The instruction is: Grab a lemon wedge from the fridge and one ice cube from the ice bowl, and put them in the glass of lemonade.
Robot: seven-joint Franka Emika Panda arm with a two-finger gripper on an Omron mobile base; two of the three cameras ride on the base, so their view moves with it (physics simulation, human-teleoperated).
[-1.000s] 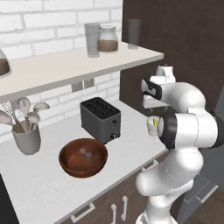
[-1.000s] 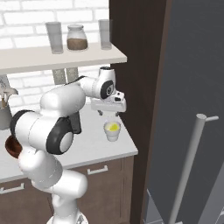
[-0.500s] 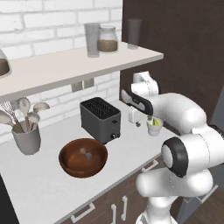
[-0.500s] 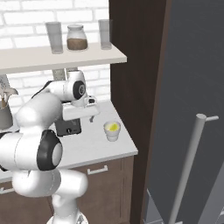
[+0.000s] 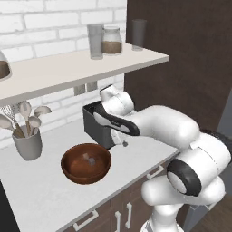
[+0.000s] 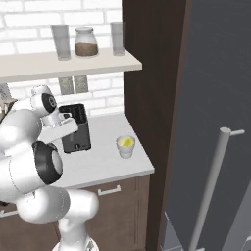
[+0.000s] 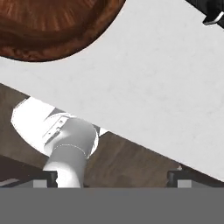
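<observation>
White counter under a brick wall carries, in the left base view, the ice bowl near its front edge with a pale ice cube inside; the gripper hangs right of the bowl, in front of the black toaster's right end, its jaw state unreadable.

Right base view: the glass of lemonade, a lemon wedge in it, stands near the counter's right corner, beside the closed fridge.

Hand view: the bowl's rim overlies the counter's top; two fingertips sit wide apart.
</observation>
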